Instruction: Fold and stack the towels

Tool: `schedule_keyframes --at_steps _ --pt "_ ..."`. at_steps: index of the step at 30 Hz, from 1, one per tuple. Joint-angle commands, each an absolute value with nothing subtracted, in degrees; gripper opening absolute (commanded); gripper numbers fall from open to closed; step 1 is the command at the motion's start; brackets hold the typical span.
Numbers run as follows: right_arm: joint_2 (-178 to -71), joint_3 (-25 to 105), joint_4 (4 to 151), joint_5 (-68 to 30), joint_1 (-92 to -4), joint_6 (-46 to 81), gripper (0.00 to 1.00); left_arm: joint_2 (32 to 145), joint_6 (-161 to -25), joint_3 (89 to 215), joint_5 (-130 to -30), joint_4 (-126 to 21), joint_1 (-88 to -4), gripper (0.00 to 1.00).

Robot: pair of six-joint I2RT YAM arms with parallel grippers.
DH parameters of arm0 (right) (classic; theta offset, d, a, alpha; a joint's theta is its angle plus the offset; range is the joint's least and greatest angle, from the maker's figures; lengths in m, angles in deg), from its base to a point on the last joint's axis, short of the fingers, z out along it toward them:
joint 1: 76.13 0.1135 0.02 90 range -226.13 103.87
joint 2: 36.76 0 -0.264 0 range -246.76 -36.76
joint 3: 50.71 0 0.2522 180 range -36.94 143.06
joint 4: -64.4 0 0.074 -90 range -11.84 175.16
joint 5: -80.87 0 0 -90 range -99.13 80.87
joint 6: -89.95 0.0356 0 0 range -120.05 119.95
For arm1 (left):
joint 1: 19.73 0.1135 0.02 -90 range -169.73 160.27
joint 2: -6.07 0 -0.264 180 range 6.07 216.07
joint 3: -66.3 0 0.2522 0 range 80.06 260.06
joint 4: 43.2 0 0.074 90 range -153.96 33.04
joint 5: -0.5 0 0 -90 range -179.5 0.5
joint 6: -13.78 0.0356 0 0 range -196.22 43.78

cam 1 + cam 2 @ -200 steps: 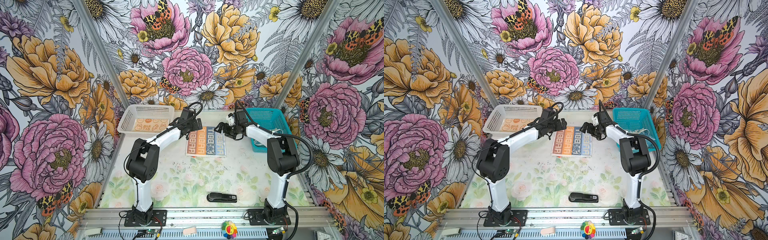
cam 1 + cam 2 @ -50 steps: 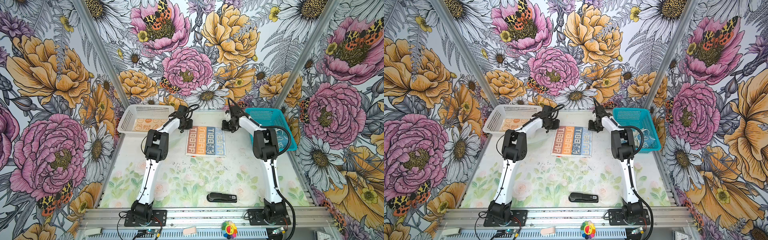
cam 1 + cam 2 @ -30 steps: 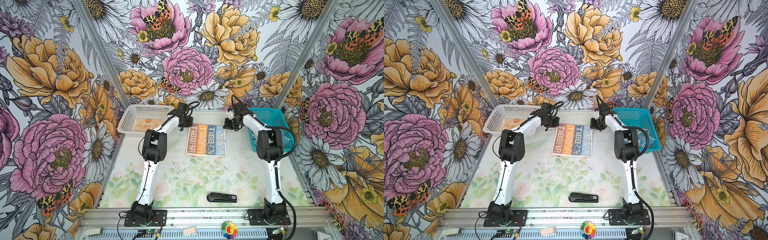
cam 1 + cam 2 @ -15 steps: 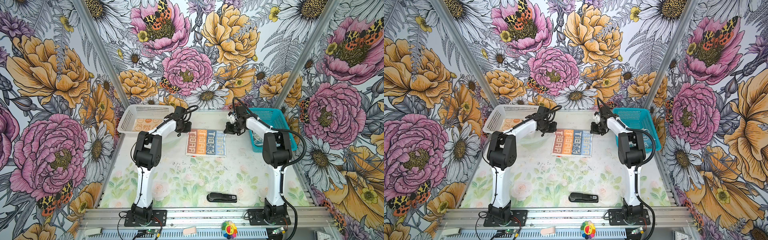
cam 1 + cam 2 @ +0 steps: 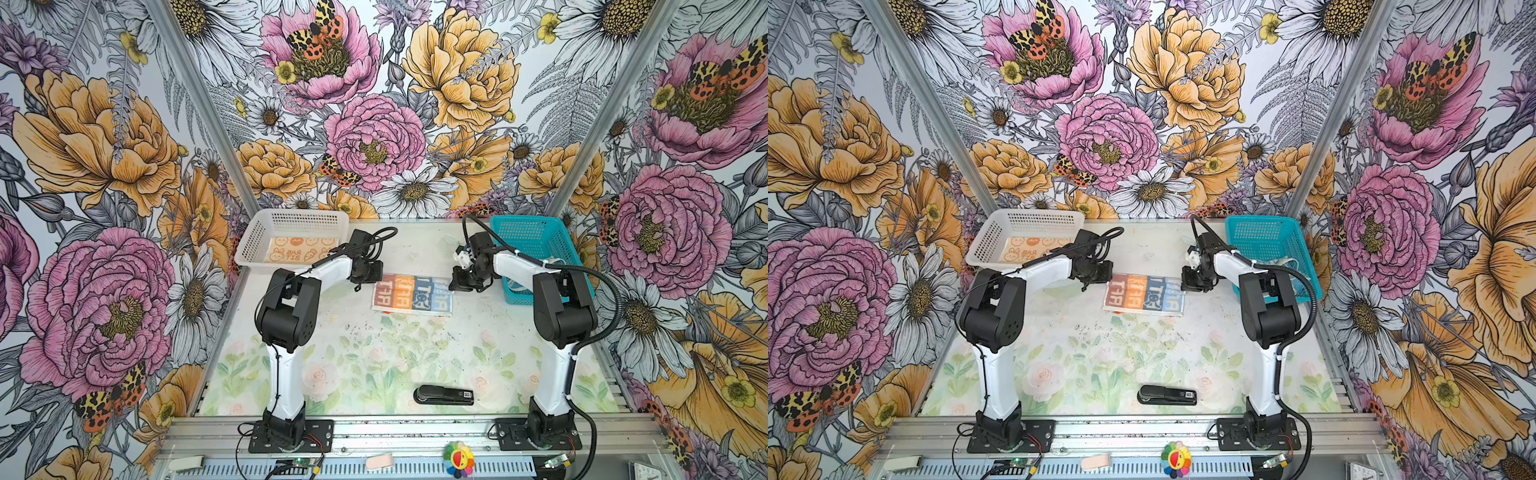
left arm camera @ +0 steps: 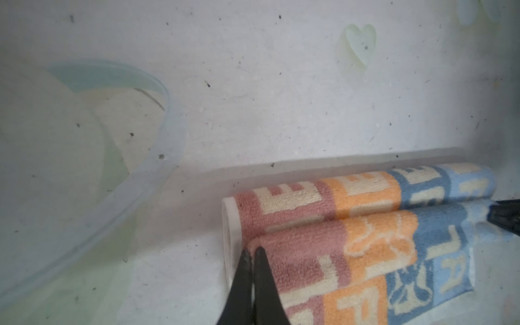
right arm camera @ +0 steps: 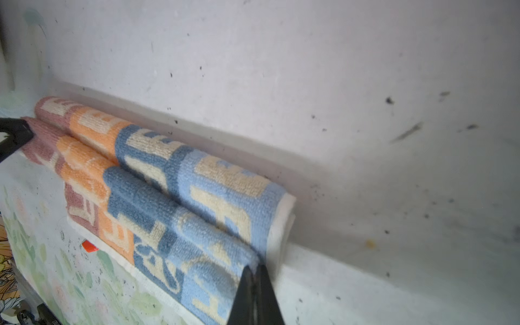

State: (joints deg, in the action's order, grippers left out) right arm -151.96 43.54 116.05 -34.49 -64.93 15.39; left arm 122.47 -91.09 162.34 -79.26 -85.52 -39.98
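- Both top views, near edge first: stapler (image 5: 443,395) lies flat on the tabletop (image 5: 365,357), well apart from everything else. Next?
- Farther back, mid tabletop: striped towel (image 5: 412,293). Stripes left to right are red-brown, orange, blue, light blue, with cream letters. It lies square to the tabletop edge.
- Single layer?
- No. Both wrist views show the far part doubled over onto the near part, with a rounded fold along the far side. A red tab (image 7: 90,247) pokes out from under the near edge.
- End effectors?
- Left end effector (image 6: 251,253) is pinched tight on the top layer's corner at the red-brown end; its fingers meet with no gap. Right end effector (image 7: 254,270) is the same on the top layer's corner at the light blue end. In both top views they sit at the towel's two far corners, low over the tabletop.
- Corners lifted or lying down?
- Lifted a little.
- Far side?
- White basket (image 5: 251,245) is far left, and a cream towel (image 5: 299,251) lies flat on its bottom with bunny and carrot prints facing up. Teal basket (image 5: 528,232) is far right. I cannot tell what is in it.
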Motion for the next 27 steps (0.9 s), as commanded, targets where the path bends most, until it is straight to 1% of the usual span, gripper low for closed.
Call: schedule_keyframes --at_steps 1,8,15,21,27 --pt "-146.5 42.1 115.2 -32.2 -65.2 15.8 0.0 117.5 -93.0 160.7 -84.4 -84.2 -39.1 0.0" --pt "-142.7 37.2 114.3 -31.5 -63.9 16.6 0.0 115.2 -94.8 156.9 -85.5 -84.3 -39.6 0.0" --pt "-143.1 32.0 110.7 -31.1 -62.5 17.7 0.0 116.1 -95.1 154.2 -86.6 -84.1 -41.4 0.0" --pt "-144.9 31.8 110.2 -30.6 -62.5 17.4 0.0 116.9 -95.7 153.7 -86.8 -84.1 -42.3 0.0" --pt "-142.5 32.5 110.3 -30.5 -62.6 17.4 0.0 114.2 -96.2 153.1 -87.1 -84.2 -41.6 0.0"
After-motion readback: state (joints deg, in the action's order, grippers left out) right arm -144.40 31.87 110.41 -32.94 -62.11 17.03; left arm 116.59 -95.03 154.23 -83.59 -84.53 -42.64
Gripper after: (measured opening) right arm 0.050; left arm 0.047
